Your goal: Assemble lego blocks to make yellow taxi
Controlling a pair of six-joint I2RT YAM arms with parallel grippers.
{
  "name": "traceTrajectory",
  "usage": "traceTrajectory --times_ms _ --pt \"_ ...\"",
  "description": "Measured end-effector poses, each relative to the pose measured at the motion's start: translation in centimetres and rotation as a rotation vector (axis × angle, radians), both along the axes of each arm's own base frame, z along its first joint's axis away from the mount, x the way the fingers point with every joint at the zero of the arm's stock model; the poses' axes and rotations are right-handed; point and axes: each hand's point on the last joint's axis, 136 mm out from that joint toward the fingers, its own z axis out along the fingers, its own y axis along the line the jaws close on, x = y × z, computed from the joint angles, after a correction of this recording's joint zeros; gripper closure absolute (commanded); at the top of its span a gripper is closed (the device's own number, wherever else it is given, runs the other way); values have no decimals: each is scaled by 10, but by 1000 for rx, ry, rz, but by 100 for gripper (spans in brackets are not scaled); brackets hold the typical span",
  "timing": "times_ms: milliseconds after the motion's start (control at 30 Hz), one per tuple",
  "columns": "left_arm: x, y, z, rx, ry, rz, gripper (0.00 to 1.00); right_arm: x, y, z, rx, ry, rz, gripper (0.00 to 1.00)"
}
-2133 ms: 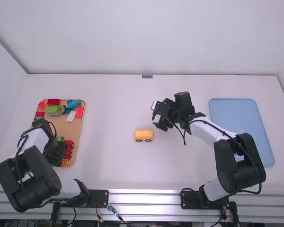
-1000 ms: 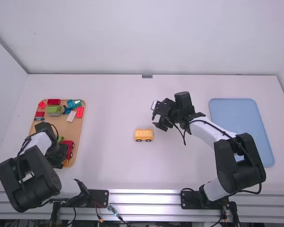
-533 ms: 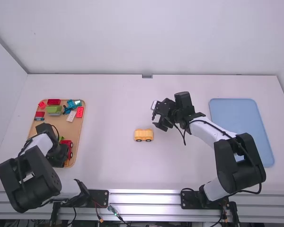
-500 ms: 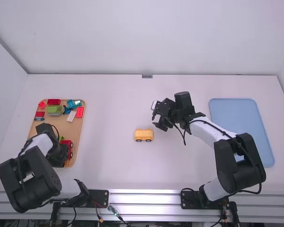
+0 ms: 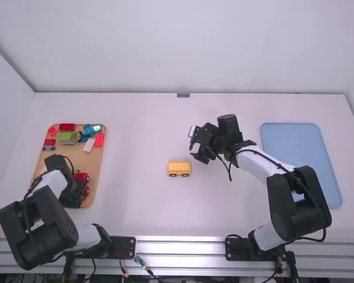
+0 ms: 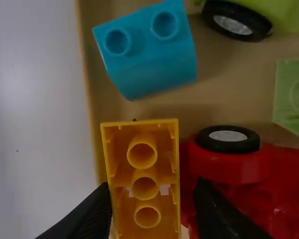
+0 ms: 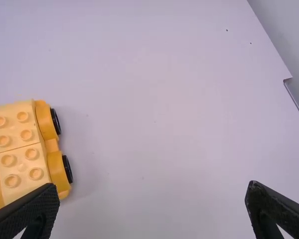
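White tbl (image 5: 130, 159) w/ pale walls behind it; tan tray (image 5: 101, 168) on the L side, blue tray (image 5: 301, 156) on the R. Yellow car (image 5: 179, 169) sits upright on the tbl, approx. mid, btwn the trays & well apart from both. It has wheels & studs on top.

L gripper (image 5: 74, 197) is low over the tan tray's near end. Per L wrist cam, L gripper (image 6: 153, 184) is fairly narrow, one finger on either side of a yellow block (image 6: 159, 174); a bit of gap shows on the side toward the red car (image 6: 239, 172), so no firm hold seen. Block's hollow side faces the cam, just inside the tray edge, w/ a blue block (image 6: 149, 59) near one end.

R gripper (image 5: 194, 145) is above the tbl, a bit farther from the bases than the yellow car. Per R wrist cam, R gripper (image 7: 152, 185) is wide & empty.

Far part of tan tray: green block (image 5: 66, 136), white brick (image 5: 89, 144), red brick (image 5: 99, 140), + other red & blue pcs.
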Motion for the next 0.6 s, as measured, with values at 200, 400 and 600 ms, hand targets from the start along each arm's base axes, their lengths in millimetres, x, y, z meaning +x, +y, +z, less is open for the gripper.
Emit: traceTrajectory --times_ms 200,400,600 --pt "9 3 -2 25 -58 -23 45 0 0 0 0 1 -1 1" --pt "13 3 -1 24 -72 -41 48 0 0 0 -1 0 0 1" --pt "6 -5 1 -30 -26 -50 47 0 0 0 0 0 -1 1"
